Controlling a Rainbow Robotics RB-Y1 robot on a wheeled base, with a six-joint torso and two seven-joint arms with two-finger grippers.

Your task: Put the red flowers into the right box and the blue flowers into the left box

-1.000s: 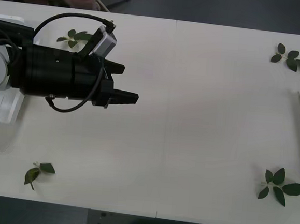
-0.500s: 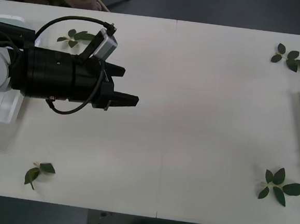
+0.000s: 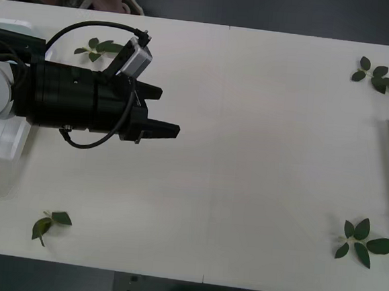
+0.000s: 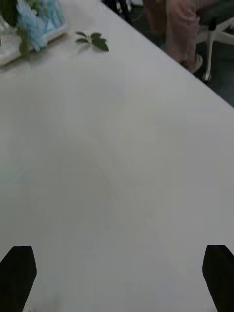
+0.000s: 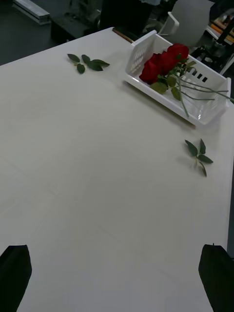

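- several red flowers (image 5: 165, 64) lie in the right box (image 5: 146, 49); blue flowers (image 4: 36, 22) rest in the left box (image 4: 9, 54).
- judged light, soft-headed; thin stems are the place to grip.
- left hand (image 3: 158, 109) over the counter (image 3: 261, 151), fingers apart, empty.
- right hand (image 4: 117, 278) wide open, empty.

From above my arms, the front view looks down on the table (image 3: 267, 158). My left wrist camera looks low across it to the far box (image 5: 204, 109); my right wrist camera looks across toward the other box (image 4: 29, 51).
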